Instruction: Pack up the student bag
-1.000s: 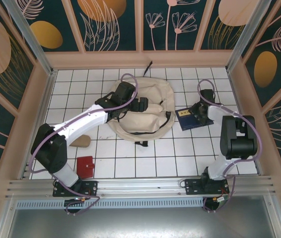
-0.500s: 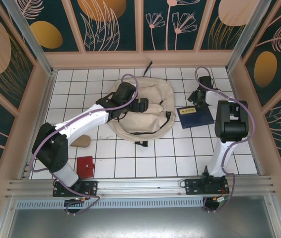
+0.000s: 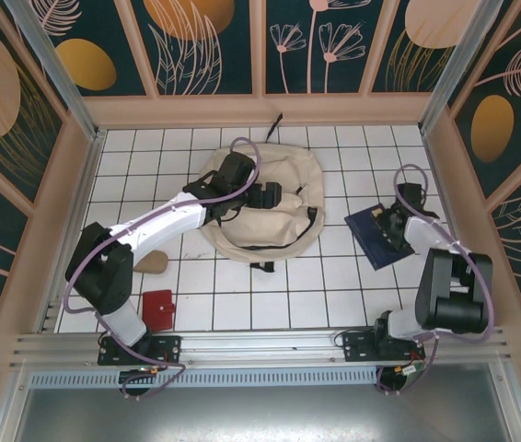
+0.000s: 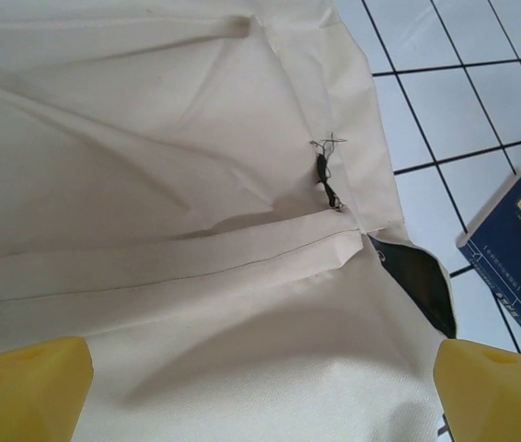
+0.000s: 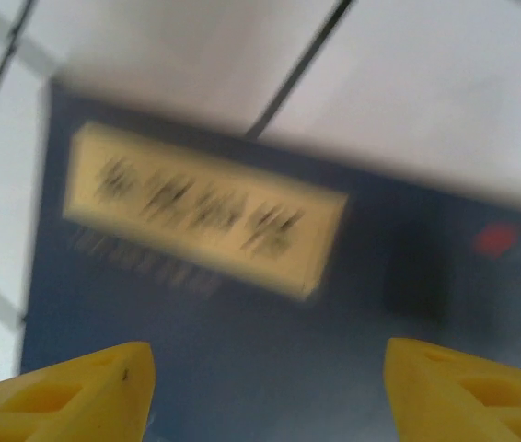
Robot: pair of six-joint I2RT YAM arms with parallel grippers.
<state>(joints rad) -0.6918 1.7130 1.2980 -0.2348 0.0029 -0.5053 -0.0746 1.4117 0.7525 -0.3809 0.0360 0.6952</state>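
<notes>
The student bag (image 3: 290, 175), a big cream fabric backpack with black straps, lies at the middle back of the tiled table. My left gripper (image 3: 266, 195) hovers over its middle, open. In the left wrist view its yellow fingertips (image 4: 23, 387) stand wide apart above the folded cream fabric of the bag (image 4: 150, 184). A navy book with a yellow label (image 3: 374, 245) lies askew to the right of the bag. My right gripper (image 3: 395, 221) is over it, open; the blurred right wrist view has the book's cover (image 5: 270, 313) between and beyond the yellow fingertips (image 5: 63, 396).
A small red flat item (image 3: 158, 308) and a tan pad (image 3: 150, 262) lie at the front left. A corner of the navy book (image 4: 518, 249) shows past the bag's edge. Wooden walls close in the table on three sides.
The right arm swung from the back toward the right front. The navy book shifted right and turned askew. The left gripper edged slightly right over the bag.
</notes>
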